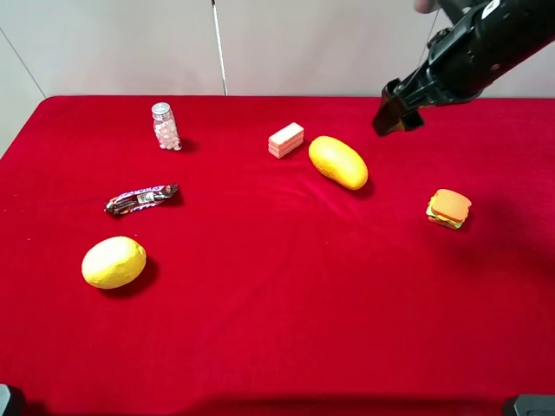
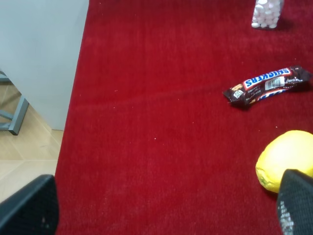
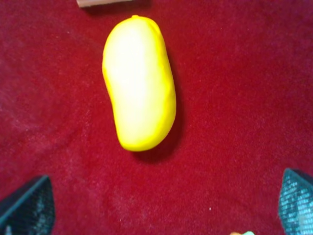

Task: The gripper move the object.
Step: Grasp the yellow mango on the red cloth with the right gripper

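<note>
You will see a bulky black right arm [image 1: 490, 43] with a thin black cable [image 1: 431, 36] and a dark right gripper [image 1: 397, 117]. Its fingertips [image 3: 297, 203] show a fine mesh texture. The left gripper [image 2: 162, 205] has dark, grey-speckled fingertips [image 2: 295, 205].

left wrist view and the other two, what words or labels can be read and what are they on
"SNICKERS": on the candy bar wrapper, left wrist view.
Smaller print on the same wrapper: too blurred to read.
Exterior high view: the wrapper's print is too small to read.
Nothing else shows any text.
</note>
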Robot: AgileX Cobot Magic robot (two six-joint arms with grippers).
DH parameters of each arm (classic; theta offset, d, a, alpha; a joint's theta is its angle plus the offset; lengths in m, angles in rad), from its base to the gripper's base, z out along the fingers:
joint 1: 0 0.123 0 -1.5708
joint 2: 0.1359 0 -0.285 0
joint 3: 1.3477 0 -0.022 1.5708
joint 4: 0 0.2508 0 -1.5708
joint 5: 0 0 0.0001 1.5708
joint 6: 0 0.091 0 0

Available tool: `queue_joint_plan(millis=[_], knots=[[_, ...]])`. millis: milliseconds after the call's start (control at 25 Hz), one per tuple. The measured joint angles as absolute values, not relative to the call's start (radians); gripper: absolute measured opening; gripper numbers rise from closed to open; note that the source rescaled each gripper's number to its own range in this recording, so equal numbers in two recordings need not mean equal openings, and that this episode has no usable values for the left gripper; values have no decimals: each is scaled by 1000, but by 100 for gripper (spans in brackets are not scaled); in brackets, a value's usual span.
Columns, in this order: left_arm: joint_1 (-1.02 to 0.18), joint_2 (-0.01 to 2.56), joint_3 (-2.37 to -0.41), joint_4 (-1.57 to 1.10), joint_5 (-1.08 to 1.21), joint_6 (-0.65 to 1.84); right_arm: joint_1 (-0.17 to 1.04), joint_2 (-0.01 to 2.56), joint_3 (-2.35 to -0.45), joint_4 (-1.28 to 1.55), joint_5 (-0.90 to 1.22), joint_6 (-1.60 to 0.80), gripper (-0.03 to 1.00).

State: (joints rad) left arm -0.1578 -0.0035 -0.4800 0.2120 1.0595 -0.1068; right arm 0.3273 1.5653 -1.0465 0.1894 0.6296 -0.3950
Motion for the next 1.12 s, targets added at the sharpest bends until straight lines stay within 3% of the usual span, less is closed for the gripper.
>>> queue_joint_plan(millis=[560,1120], knots=[[-158,-4,-480,212,1059,-107,327,1717,-1048,199,437,-395,100],[-158,-4,-480,212,1059,-107,384,1886,-1247,218,496,-395,100]])
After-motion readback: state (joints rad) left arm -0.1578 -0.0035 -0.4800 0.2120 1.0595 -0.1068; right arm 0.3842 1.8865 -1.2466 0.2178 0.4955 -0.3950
